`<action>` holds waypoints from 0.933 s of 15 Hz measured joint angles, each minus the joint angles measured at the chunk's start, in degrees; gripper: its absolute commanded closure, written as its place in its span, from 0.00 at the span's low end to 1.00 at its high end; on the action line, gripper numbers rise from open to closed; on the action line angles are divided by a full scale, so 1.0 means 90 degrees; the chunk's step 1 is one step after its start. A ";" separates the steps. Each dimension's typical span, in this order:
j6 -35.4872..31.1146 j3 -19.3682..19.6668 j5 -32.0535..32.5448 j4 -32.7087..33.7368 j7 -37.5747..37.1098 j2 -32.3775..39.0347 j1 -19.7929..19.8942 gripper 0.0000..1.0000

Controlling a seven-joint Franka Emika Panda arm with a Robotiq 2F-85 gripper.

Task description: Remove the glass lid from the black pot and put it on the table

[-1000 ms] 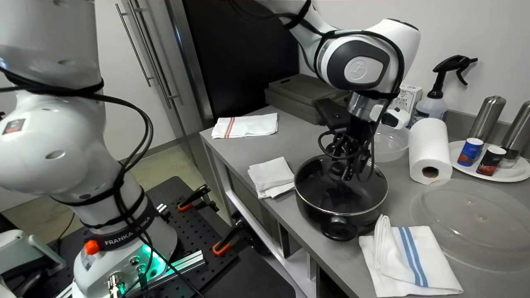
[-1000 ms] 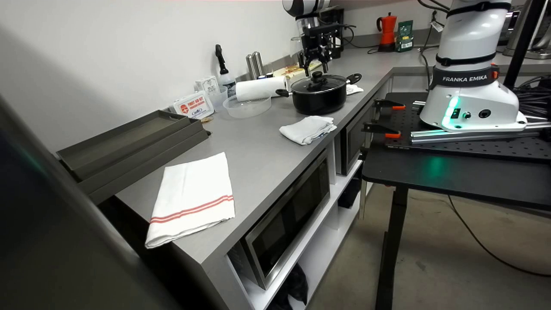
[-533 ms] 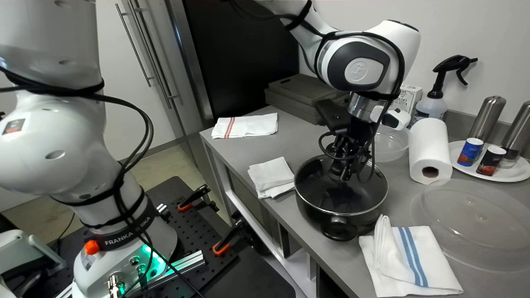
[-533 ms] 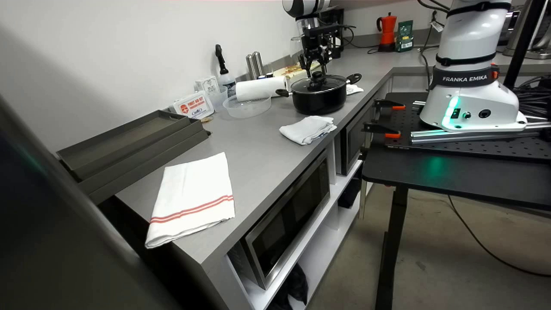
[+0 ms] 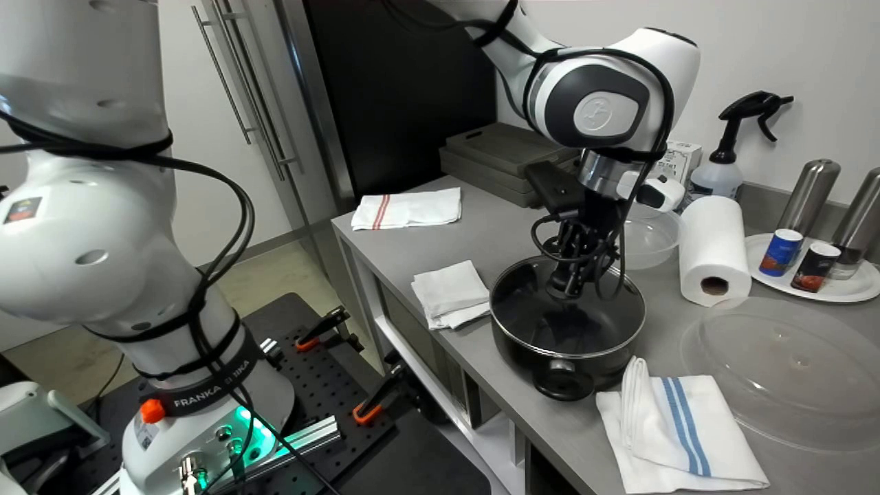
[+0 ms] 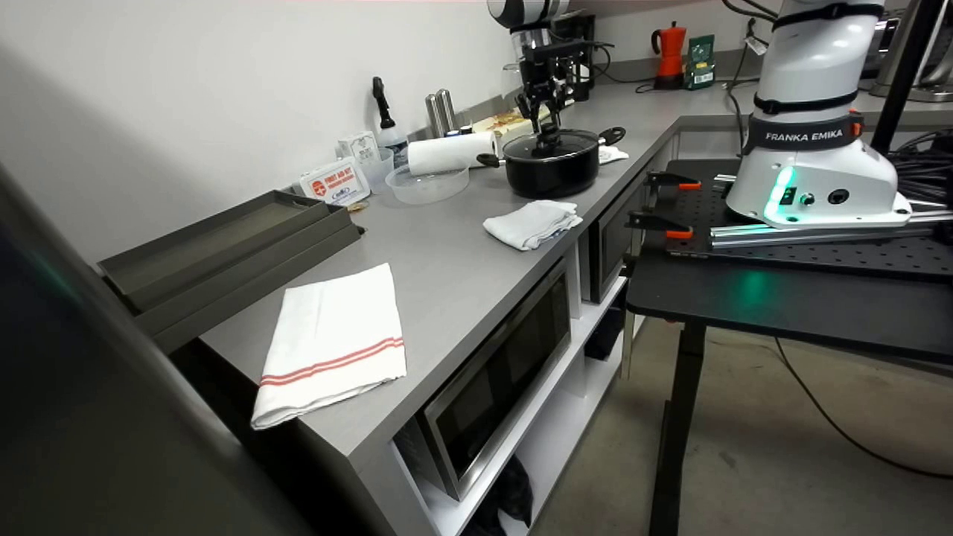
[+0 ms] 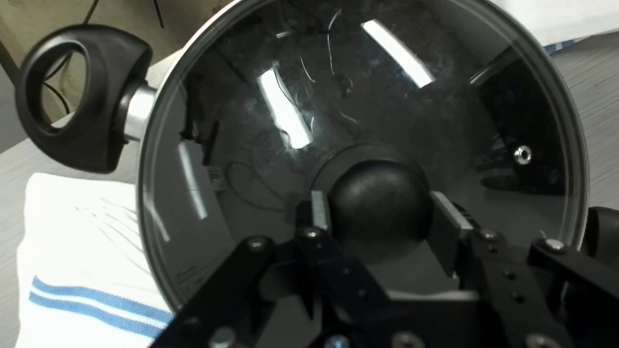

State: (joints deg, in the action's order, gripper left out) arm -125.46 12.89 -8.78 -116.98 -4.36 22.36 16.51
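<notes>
The glass lid (image 7: 367, 111) sits on the black pot (image 5: 515, 354), its rim lying along the pot's rim. At its centre is a round black knob (image 7: 379, 183). My gripper (image 7: 382, 210) points down at the knob, one finger on each side, and the pads (image 7: 320, 210) press against it, so I am shut on the lid by its knob. In both exterior views the gripper (image 6: 547, 123) stands straight over the pot, which rests on the grey table (image 6: 417, 253). The fingers partly cover the knob in an exterior view (image 5: 567, 285).
A blue-striped towel (image 5: 680, 426) lies right beside the pot, near a large clear disc (image 5: 790, 364). On the other side is a folded white cloth (image 5: 450, 292). Behind stand a clear bowl (image 5: 650, 240) and a paper roll (image 5: 711, 251). The pot's handle (image 7: 101, 96) sticks out towards the table edge.
My fingers have come together from an open stance onto the lid's knob. The arm has barely shifted, and the pot and lid look unmoved.
</notes>
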 measured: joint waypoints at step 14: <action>0.0000 0.0053 0.0049 -0.0202 0.0342 -0.0583 0.0025 0.74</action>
State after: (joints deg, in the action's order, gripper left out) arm -125.47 13.38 -8.34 -118.79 -1.28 17.11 16.73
